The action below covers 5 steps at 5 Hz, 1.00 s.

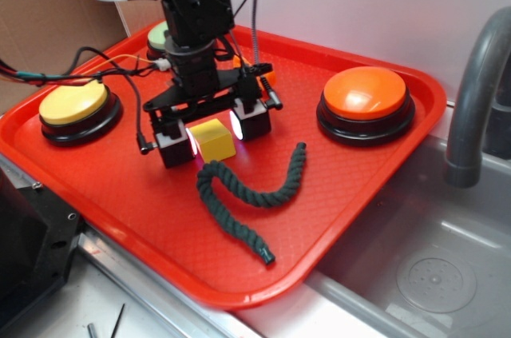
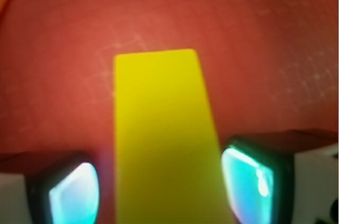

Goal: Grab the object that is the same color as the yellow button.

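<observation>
The fingers (image 1: 236, 124) straddle the yellow block (image 1: 213, 140), parted with a thin gap showing on each side in the wrist view, so nothing is gripped yet. The gripper (image 1: 211, 132) sits low over the red tray (image 1: 144, 194) at its centre. The step looks like the closing stage; next, squeeze evenly and lift. The yellow button (image 1: 74, 105) lies at 9 o'clock, the orange button (image 1: 366, 94) at 2, a dark rope (image 1: 247, 194) at 5; a sink (image 1: 431, 266) adjoins the tray
</observation>
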Each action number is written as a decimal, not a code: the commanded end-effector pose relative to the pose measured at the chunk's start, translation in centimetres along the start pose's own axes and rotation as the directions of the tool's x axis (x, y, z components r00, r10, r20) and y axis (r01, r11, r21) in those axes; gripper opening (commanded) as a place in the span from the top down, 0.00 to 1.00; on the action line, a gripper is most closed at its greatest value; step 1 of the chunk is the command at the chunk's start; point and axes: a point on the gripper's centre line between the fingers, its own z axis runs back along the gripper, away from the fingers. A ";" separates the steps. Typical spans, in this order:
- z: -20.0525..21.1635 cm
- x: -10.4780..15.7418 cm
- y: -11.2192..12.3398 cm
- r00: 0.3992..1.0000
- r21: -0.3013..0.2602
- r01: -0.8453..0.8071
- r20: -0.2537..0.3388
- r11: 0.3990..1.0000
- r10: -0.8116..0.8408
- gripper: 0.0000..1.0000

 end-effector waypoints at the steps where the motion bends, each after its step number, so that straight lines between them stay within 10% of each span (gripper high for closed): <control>1: 0.3 -0.9 -0.6 0.999 -0.007 0.005 0.040 1.000 -0.005 1.00; 4: 5.0 0.5 1.3 0.924 -0.009 0.356 0.154 0.935 -0.350 1.00; 5: 8.3 1.1 1.7 0.810 0.075 0.576 0.085 0.814 -0.581 1.00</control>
